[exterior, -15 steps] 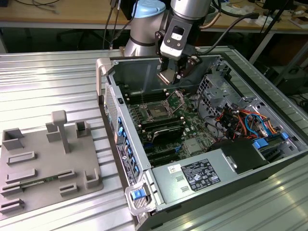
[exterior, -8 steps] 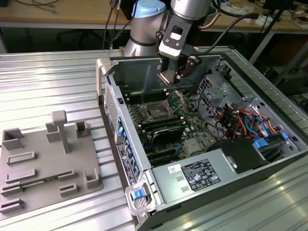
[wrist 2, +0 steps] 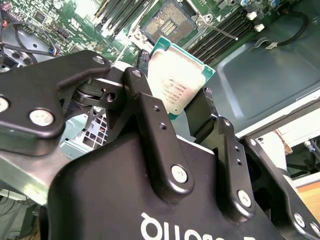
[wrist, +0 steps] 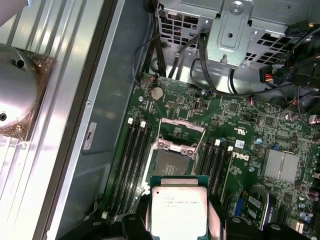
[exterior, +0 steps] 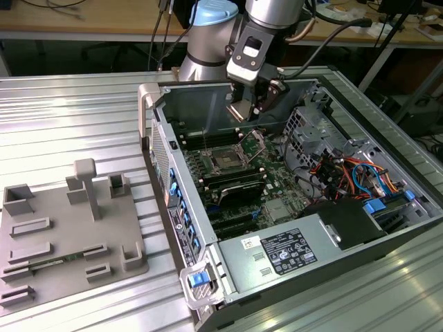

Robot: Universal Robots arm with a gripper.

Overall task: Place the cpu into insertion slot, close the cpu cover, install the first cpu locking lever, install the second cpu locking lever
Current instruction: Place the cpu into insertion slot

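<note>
My gripper (exterior: 250, 105) hangs inside the open computer case, shut on the cpu (exterior: 242, 111). In both wrist views the cpu (wrist 2: 177, 80) (wrist: 178, 207) is a flat silver square with a green edge, clamped between the two black fingers (wrist 2: 145, 102). The gripper (wrist: 178, 222) holds it above the motherboard, apart from the insertion slot (wrist: 170, 162) (exterior: 227, 160). This slot (wrist 2: 167, 24) lies bare, a dark square with a metal rim. The cpu cover (wrist: 181, 132) (exterior: 253, 143) stands hinged open at the slot's far side.
Long black memory slots (wrist: 132, 160) flank the socket on both sides. A finned heatsink (wrist: 282, 165), drive cage (exterior: 311, 131) with cables and power supply (exterior: 291, 252) crowd the case. A grey fixture tray (exterior: 69, 235) lies on the ribbed table at the exterior view's left.
</note>
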